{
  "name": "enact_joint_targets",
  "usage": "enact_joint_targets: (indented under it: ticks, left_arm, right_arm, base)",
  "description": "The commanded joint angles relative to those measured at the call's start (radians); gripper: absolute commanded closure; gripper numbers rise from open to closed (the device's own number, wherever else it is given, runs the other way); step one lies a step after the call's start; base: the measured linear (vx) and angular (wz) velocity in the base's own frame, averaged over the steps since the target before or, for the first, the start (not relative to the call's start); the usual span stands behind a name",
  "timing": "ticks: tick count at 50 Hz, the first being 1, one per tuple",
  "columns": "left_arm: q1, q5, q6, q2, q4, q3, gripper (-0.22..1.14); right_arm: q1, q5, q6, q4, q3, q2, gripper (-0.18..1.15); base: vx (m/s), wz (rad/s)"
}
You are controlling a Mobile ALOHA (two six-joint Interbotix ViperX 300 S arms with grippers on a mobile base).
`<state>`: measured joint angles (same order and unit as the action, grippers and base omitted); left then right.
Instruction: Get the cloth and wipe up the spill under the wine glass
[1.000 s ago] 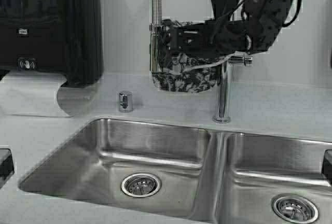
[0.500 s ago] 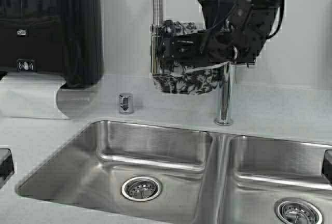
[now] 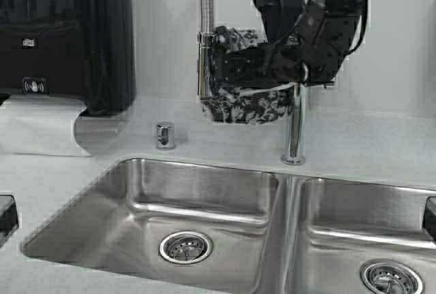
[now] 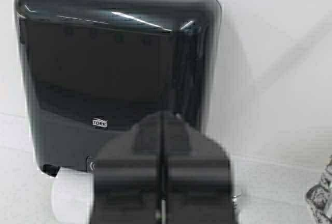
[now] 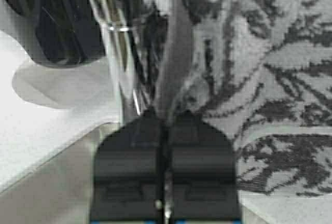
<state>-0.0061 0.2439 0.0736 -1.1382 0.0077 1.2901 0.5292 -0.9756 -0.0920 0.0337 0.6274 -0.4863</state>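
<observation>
The cloth (image 3: 246, 107) with the dark leaf print hangs over the faucet (image 3: 294, 124) at the far side of the counter, behind the double sink (image 3: 204, 205). The right gripper (image 3: 228, 69) is at the cloth's upper part, and in the right wrist view its fingers are pressed together with a fold of the fabric (image 5: 171, 79) pinched between them, so it grips the cloth. Compared with one second ago, the right arm has come down a little and moved slightly to the left, and the cloth has stayed in place; in the last half second almost nothing has shifted. This suggests that the gripper is just taking hold of the cloth on the faucet, which is only the first part of the task.

The wine glass and the spill are not in view, so the wiping is not yet started. The left gripper (image 4: 162, 182) is closed and holds nothing, parked low at the left, facing the black paper towel dispenser (image 3: 65, 35) on the wall.
</observation>
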Motion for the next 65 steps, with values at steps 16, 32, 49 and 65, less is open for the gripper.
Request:
enact_joint_targets:
  ticks: [16,32,49,65]
  left_arm:
    - [0.0,0.005,-0.003,0.015,0.0,-0.005,0.89]
    - [0.0,0.005,0.0,0.015,0.0,0.0,0.89]
    - [0.0,0.005,0.0,0.015,0.0,0.0,0.89]
    - [0.0,0.006,0.0,0.015,-0.006,0.0,0.89]
  right_arm:
    - [0.003,-0.046,0.144,-0.002,0.075,0.33,0.91]
    - [0.003,0.107,0.146,0.0,0.035,0.554,0.91]
    - [0.015,0.192,0.149,0.014,-0.074,0.661,0.91]
    - [0.091,0.305,0.15,0.032,-0.075,0.818,0.91]
  base:
    - [0.0,0.0]
    - [-0.05,0.0]
    - [-0.13,-0.03]
    - [-0.15,0.01]
